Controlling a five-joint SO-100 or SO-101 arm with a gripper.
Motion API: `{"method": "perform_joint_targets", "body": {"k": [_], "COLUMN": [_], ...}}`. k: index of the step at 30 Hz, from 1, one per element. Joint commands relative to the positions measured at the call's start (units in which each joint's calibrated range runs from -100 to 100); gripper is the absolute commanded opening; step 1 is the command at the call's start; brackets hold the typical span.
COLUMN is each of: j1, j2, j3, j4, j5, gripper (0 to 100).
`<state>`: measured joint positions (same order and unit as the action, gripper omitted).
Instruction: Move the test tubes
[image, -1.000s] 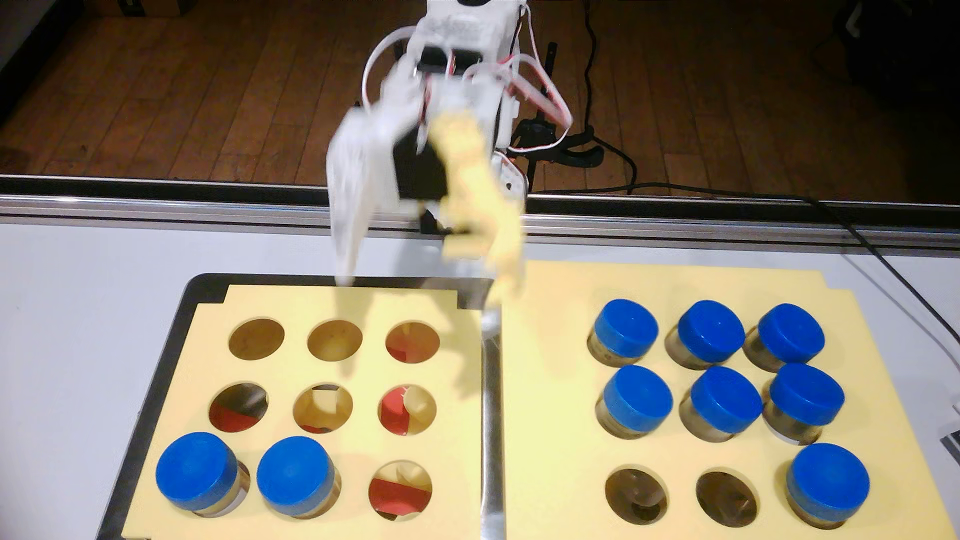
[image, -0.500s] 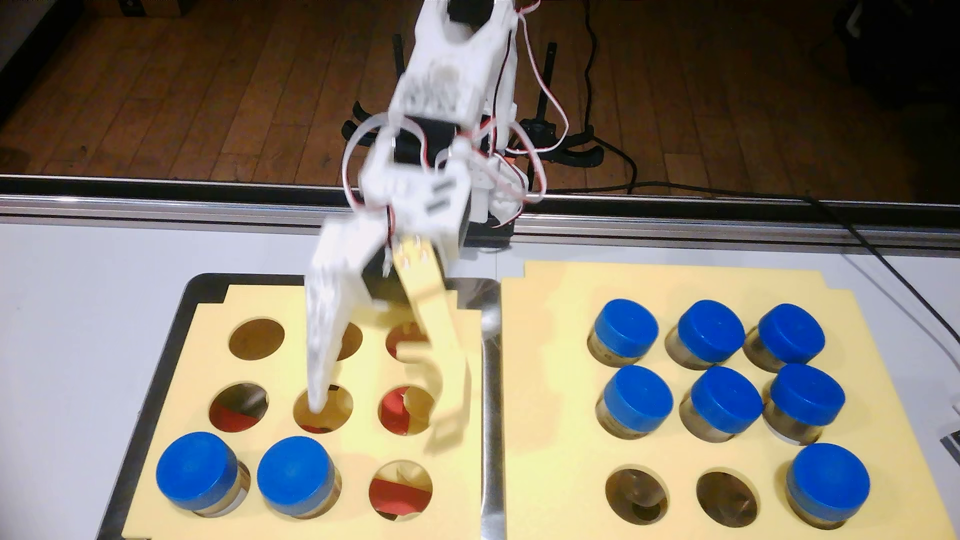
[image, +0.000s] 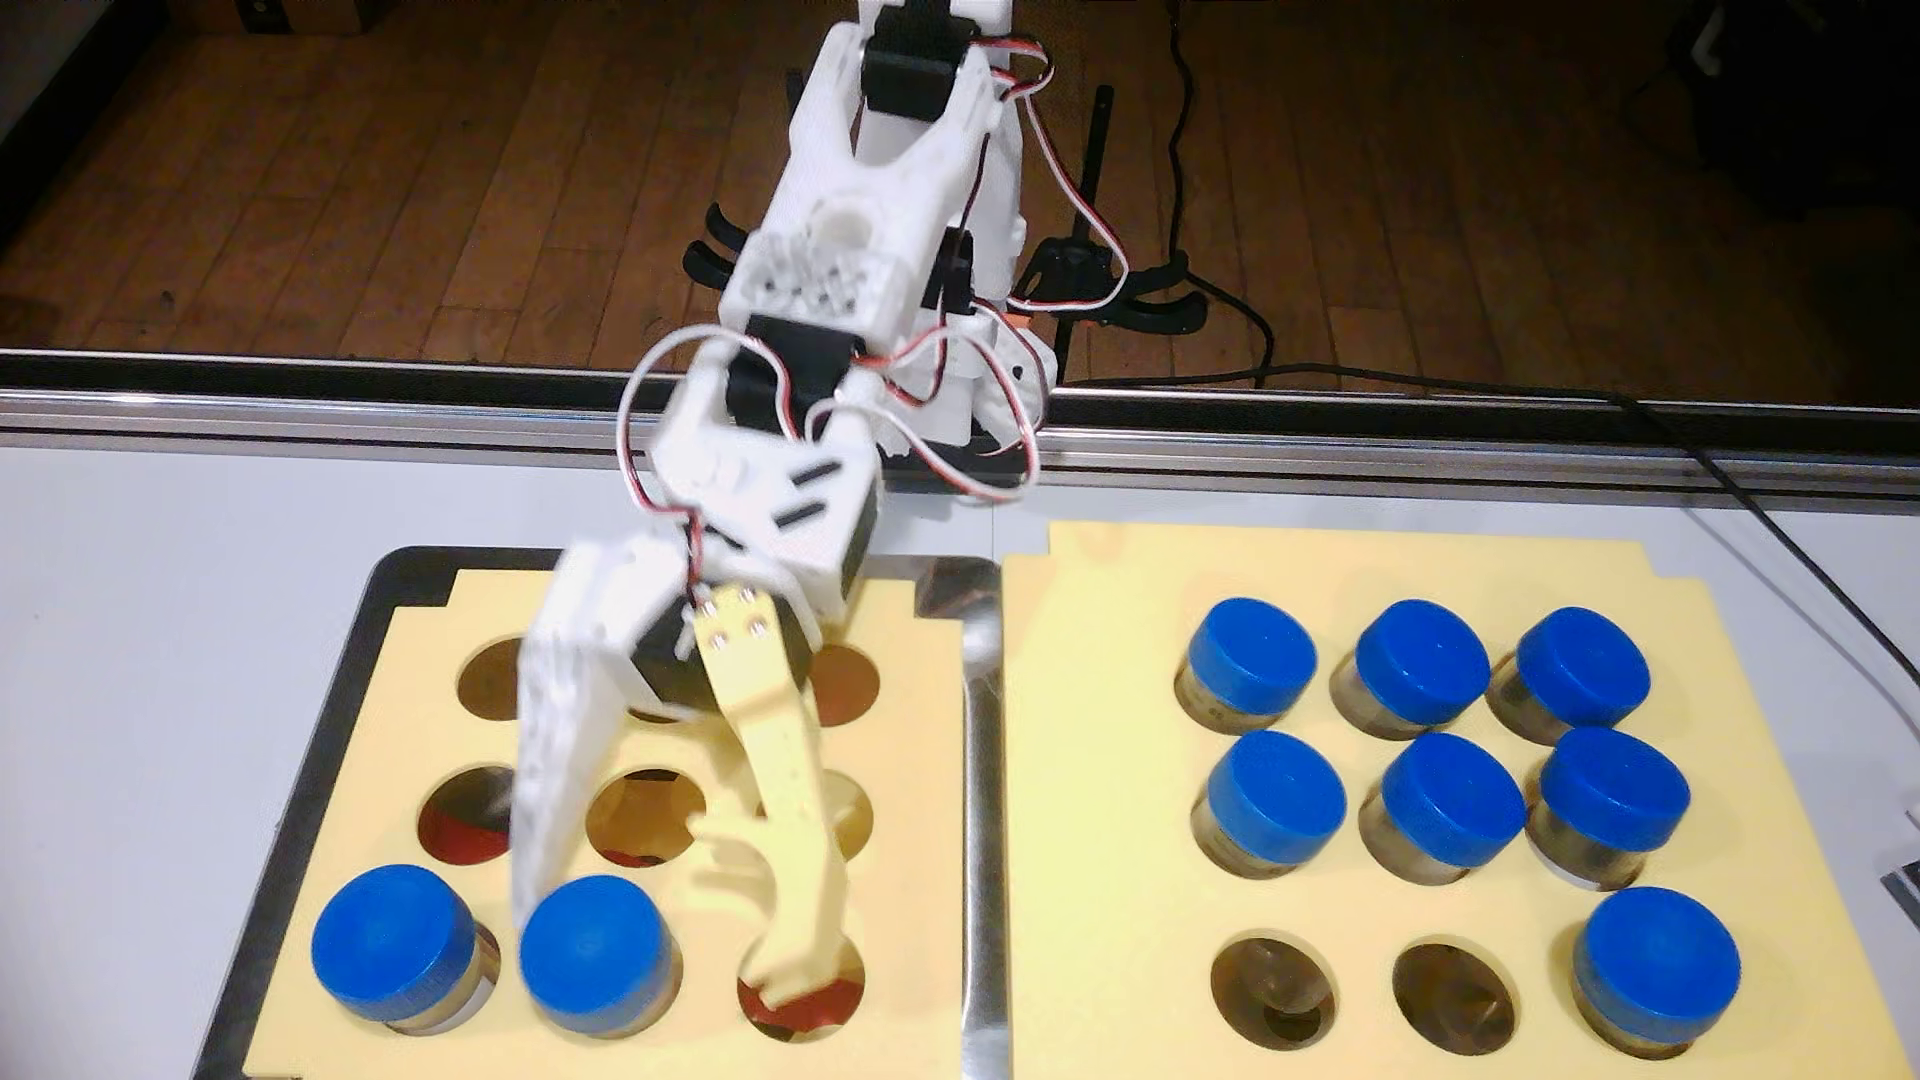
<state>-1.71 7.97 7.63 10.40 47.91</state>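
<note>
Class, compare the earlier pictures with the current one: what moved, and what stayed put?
The claw swung from above the tray's far edge down toward the camera, open, now straddling the front-middle test tube in the left rack. Nothing was gripped or released. All nine test tubes kept their holes.

Bright blue caps top the clear test tubes (image: 1253, 656); pale yellow foam racks (image: 1101, 748); the pincer (image: 649, 950) has one white, one yellow finger; white bench (image: 156, 582).
</note>
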Motion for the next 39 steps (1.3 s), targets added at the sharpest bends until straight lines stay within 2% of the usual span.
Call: {"method": "perform_joint_targets", "body": {"k": [1, 9, 14, 17, 18, 19, 21, 23, 31, 39], "j1": [0.12, 0.05, -0.33, -0.40, -0.47, -0.47, -0.47, -0.47, -3.21, -22.41], "j2": [0.67, 0.76, 0.33, -0.11, -0.19, -0.63, -2.80, -5.93, -22.25, -16.17], "j3": [-3.41, -3.59, -6.05, -8.41, -9.50, -12.67, -16.12, -18.21, -22.39, -13.49], "j4": [-0.13, -0.23, -0.03, 0.93, 3.05, 10.58, 18.68, 20.81, 3.15, 1.90], "j5": [-0.31, -0.36, -0.36, -0.47, -0.73, -1.10, -0.63, -0.63, -0.83, -1.15], "gripper": [34, 14, 8, 8, 8, 8, 8, 8, 9, 9]}}
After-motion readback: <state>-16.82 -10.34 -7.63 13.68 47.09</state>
